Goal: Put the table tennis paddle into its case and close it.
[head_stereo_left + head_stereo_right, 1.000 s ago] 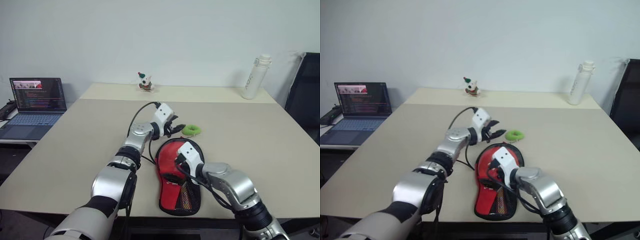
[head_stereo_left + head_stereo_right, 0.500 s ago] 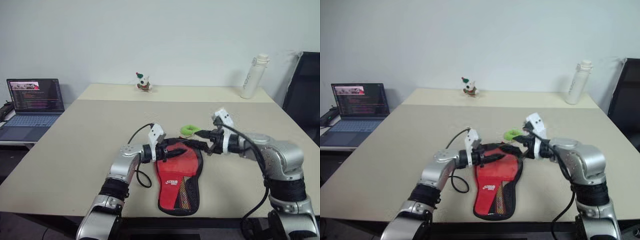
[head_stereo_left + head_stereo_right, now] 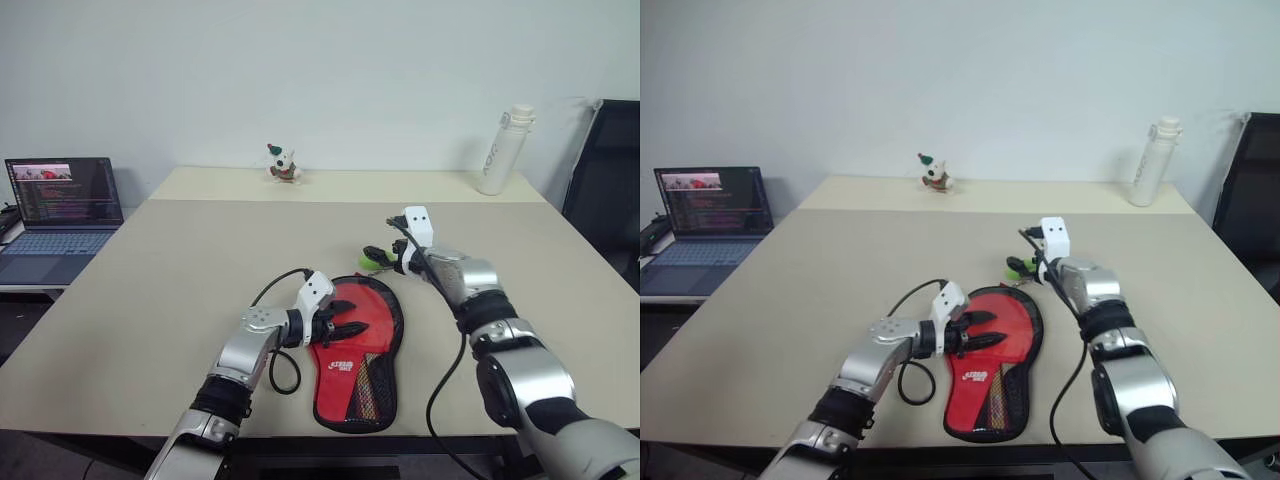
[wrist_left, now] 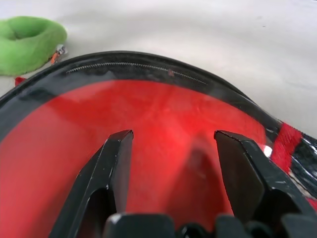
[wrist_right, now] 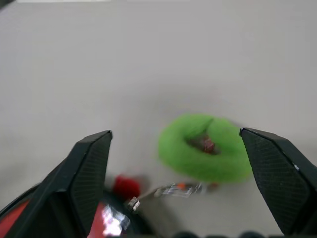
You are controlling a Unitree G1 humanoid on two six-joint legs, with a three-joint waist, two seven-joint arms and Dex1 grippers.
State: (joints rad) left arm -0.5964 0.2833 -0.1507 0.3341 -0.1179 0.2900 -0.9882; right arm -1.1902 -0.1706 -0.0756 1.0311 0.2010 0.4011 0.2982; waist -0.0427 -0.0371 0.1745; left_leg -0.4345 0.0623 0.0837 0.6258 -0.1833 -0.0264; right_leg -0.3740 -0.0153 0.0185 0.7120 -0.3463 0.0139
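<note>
Trouble could come from that green loop on the zip pull: your right gripper hovers over it with its jaws spread as wide as they go, holding nothing, and if you close a touch off-line you'll likely pinch bare table or nudge the loop away, and the zip won't run. Watch the case too; it's soft, so a pull on the zip with nothing pinning it could drag the whole pouch across the table. Your left gripper sits over the round red face at about nine o'clock of the pouch, fingers parted to a middling gap, resting on or just above the fabric; I can't tell which, and nothing is clamped between them. The case lies flat near the table's front edge, logo side up, narrow end toward you, with the loop just off its rim at twelve o'clock. No bare paddle on the table, so it's probably inside already.
</note>
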